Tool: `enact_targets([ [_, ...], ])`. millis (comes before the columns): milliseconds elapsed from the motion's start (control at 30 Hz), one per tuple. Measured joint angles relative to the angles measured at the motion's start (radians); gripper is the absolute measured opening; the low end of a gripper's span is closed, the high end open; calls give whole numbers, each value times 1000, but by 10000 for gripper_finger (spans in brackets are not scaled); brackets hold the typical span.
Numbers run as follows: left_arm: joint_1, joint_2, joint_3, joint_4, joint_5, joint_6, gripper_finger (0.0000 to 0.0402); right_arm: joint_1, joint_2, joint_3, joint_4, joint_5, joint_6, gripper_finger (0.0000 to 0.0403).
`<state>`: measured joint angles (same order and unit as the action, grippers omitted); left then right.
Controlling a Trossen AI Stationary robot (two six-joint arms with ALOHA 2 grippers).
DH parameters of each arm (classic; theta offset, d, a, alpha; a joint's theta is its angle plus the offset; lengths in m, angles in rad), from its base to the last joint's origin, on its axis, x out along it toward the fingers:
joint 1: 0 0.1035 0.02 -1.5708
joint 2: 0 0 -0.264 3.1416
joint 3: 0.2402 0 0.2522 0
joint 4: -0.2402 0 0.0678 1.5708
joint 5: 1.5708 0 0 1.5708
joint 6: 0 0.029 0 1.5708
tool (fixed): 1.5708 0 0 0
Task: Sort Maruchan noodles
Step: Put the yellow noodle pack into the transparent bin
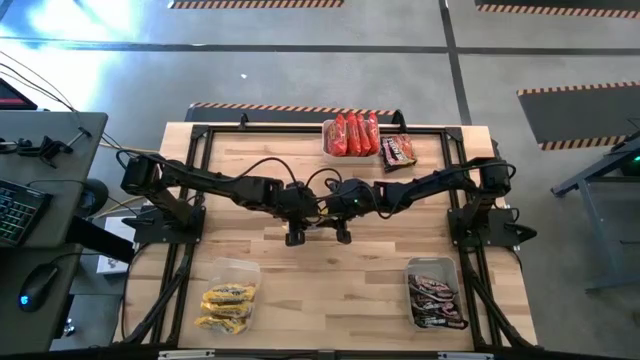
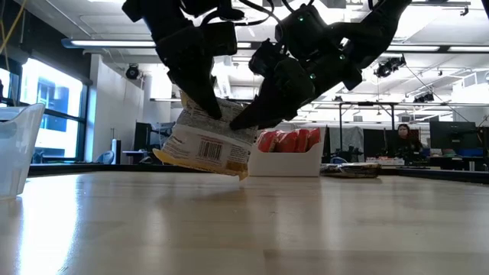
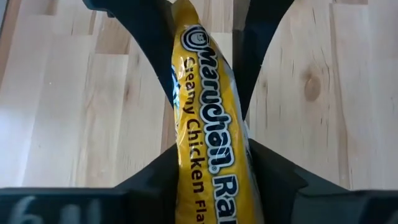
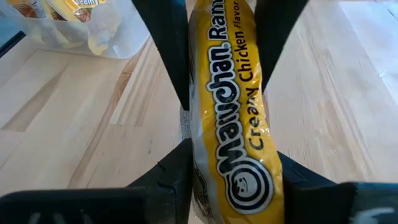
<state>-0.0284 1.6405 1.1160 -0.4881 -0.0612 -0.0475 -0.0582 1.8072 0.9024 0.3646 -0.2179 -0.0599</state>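
Pale wooden table [image 1: 330, 285] at mid-span: a yellow noodle packet [image 2: 206, 141] is held just above it, pinched from both sides, clamped between the left gripper [image 3: 208, 93] fingers and the right gripper [image 4: 221, 87] fingers alike, tilted edge-down.

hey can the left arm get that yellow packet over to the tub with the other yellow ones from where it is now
Probably yes. The left gripper and right gripper both pinch the yellow packet above mid-table. The yellow tub sits on the left arm's side with bare table between, but the right gripper must let go first.
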Motion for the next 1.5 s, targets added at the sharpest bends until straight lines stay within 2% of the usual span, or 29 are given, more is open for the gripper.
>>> enact_targets([
  [200, 0, 0, 0, -10, 1, 2, 98, 3, 1, 0, 2, 5, 7, 131],
  [500, -2, -6, 0, -42, -1, 26, 94, 44, -9, 0, 8, 93, -8, 211],
  [633, -19, -30, 0, -90, -9, 26, 94, 63, -77, 0, -15, 108, -50, 233],
  [867, -78, -130, 0, -154, -27, 26, 93, 82, -233, 0, -181, 109, -62, 235],
  [967, -116, -182, 0, -185, -29, 20, 93, 88, -252, 0, -248, 151, -80, 219],
  [1067, -166, -241, 1, -220, -29, -11, 92, 94, -237, -1, -273, 236, -104, 181],
  [1367, -387, -416, 1, -354, -16, -159, 92, 91, -197, -2, -254, 266, -141, 12],
  [1500, -491, -467, 1, -424, -31, -304, 92, 92, -197, -1, -264, 267, -138, 23],
])
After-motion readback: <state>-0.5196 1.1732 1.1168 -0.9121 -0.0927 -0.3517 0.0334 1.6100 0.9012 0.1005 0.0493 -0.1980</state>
